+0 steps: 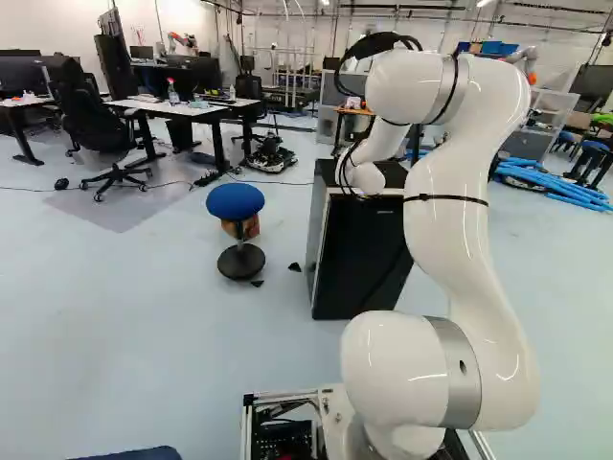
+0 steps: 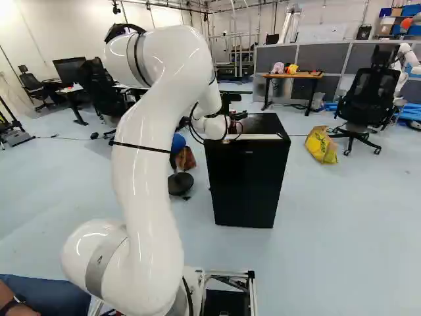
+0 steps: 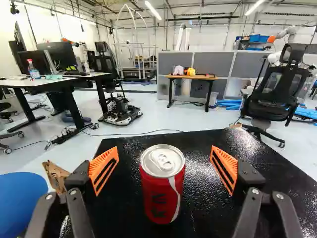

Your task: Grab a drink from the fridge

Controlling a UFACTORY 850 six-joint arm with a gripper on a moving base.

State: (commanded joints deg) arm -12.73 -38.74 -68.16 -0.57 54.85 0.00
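Observation:
The black gripper point(image 2: 231, 104) is over the top of the black fridge point(image 2: 247, 181) in the right base view, partly hidden by the arm's wrist. In the wrist view the gripper point(image 3: 162, 171) stands wide open, its orange pads apart. A red can point(image 3: 162, 191) with a silver lid stands upright on the black fridge top point(image 3: 213, 148), between the two fingers. Gaps show on both sides of it, so neither pad touches it. The fridge's front, in the right base view, appears shut; its inside is hidden.
A blue stool point(image 1: 236, 203) stands beside the fridge, with a brown bag by it. Farther off are desks point(image 1: 182, 109), office chairs, a small wooden table point(image 3: 190, 77), a yellow bag point(image 2: 321, 145) and another robot point(image 3: 286, 35). A person's arm shows near the base in the right base view.

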